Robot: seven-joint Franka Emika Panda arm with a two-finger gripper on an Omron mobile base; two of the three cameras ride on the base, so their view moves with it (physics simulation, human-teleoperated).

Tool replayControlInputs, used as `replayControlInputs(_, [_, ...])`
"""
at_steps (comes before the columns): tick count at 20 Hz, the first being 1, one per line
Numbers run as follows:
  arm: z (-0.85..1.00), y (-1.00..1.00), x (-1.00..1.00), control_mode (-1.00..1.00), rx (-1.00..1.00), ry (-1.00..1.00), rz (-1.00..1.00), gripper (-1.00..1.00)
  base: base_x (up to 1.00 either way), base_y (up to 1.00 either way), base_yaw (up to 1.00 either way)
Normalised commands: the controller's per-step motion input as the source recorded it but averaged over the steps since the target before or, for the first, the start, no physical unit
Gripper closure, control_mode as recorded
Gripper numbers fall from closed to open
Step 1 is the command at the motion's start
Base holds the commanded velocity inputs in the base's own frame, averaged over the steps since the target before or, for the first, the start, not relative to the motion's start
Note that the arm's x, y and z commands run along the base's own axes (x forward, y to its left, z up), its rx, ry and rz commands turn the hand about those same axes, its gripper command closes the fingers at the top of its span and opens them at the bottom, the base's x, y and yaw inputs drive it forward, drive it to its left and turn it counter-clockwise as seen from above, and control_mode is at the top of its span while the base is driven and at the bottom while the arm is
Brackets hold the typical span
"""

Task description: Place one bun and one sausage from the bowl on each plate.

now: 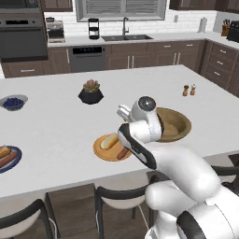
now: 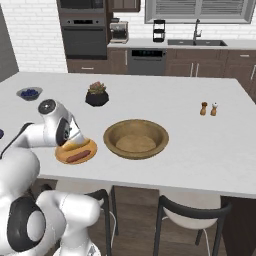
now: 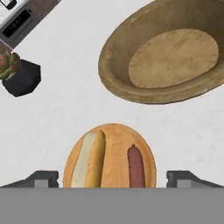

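The orange-tan plate (image 3: 114, 131) holds a bun (image 3: 89, 158) and a sausage (image 3: 135, 166) side by side; it also shows at the counter's near edge (image 1: 100, 148). My gripper (image 3: 112, 178) hangs open just above this plate, its fingertips (image 3: 42, 177) spread wide on either side and holding nothing. The wooden bowl (image 3: 114, 65) sits just beyond the plate with nothing inside (image 2: 136, 139). The grey-blue plate (image 1: 14, 164) at the far left carries another bun (image 1: 3, 151) and sausage (image 1: 8, 159).
A black pot with a succulent (image 1: 91, 92) stands behind the orange plate. A small bowl of blueberries (image 1: 13, 102) is at the far left. Salt and pepper shakers (image 1: 189, 89) stand at the right. Stools sit below the counter's near edge.
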Motion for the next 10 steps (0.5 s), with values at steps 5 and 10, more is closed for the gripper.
replayControlInputs(5, [1.00, -0.28, -0.98, -1.00, 0.01, -0.42, 0.00, -1.00, 0.00, 0.00, 0.00])
replayControlInputs(10, [1.00, -0.30, -0.92, -1.00, 0.02, -0.55, 0.04, -1.00, 0.00, 0.00, 0.00])
